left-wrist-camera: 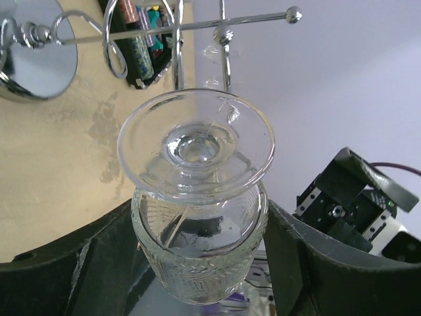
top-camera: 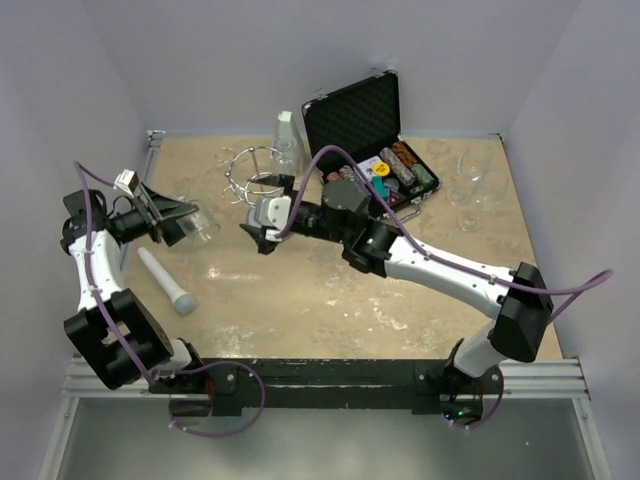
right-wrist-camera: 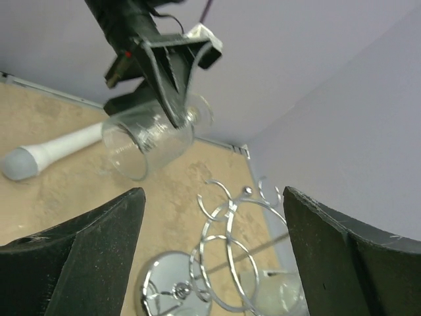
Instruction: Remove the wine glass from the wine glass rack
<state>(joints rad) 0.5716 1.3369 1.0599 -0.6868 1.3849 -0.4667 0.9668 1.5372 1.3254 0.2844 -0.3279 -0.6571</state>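
Observation:
My left gripper point(top-camera: 172, 222) is shut on a clear wine glass point(top-camera: 198, 222) and holds it on its side above the table, left of the rack. In the left wrist view the glass point(left-wrist-camera: 197, 243) sits between both fingers point(left-wrist-camera: 66, 263), its round foot toward the camera. The chrome wine glass rack point(top-camera: 253, 175) stands at the back, with its mirrored base point(left-wrist-camera: 36, 59) and wire loops point(right-wrist-camera: 230, 243) showing. My right gripper point(top-camera: 262, 238) is open and empty, just in front of the rack; it points at the rack in the right wrist view point(right-wrist-camera: 212, 197). The held glass also shows there point(right-wrist-camera: 148, 141).
An open black case point(top-camera: 365, 110) with poker chips sits at the back right of the rack. Several clear glasses point(top-camera: 478, 185) stand at the far right. A white and grey stick-shaped object point(top-camera: 165, 282) lies front left. A clear bottle point(top-camera: 287, 140) stands behind the rack.

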